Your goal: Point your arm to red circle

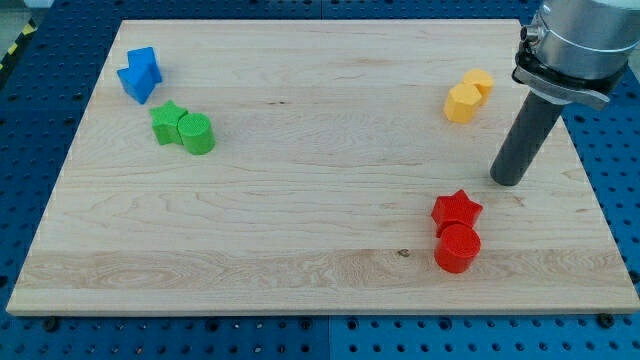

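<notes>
1. My tip (507, 183) rests on the bench (300, 200) toward the view's right, below two yellow blocks (468, 95) and up and to the right of the red pair.
2. The red circle (458, 249) sits near the view's bottom right, touching a red star (457, 210) just above it.
3. The end effector is a bare rod, with nothing to open or close; it holds nothing and touches no block.
4. Judged from this layout, the task is partly along: the tip is near the circle but clearly apart from it, with the star closer to the tip's line.
5. What seems left is a short move down and left to the circle.
6. Far left, blue blocks (140, 74), a green star (168, 122) and a green cylinder (197, 133) lie well clear.
</notes>
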{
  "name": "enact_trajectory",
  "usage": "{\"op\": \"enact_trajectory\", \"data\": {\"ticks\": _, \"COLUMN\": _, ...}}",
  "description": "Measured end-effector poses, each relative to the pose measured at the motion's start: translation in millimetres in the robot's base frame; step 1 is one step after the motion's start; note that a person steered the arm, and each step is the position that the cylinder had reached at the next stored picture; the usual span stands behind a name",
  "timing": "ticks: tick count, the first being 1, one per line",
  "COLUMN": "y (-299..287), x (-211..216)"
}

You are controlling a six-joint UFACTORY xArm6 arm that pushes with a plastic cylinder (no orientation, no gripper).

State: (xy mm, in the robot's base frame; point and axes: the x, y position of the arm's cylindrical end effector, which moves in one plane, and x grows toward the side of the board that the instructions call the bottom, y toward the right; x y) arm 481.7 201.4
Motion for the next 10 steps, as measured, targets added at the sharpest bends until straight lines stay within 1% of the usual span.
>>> {"op": "enact_trajectory", "data": {"ticks": 5, "y": 0.0, "x": 65.7}}
{"op": "enact_trajectory", "data": {"ticks": 9, "y": -2.2, "x": 73.1}}
{"op": "enact_trajectory", "data": {"ticks": 10, "y": -9.2, "x": 80.4}}
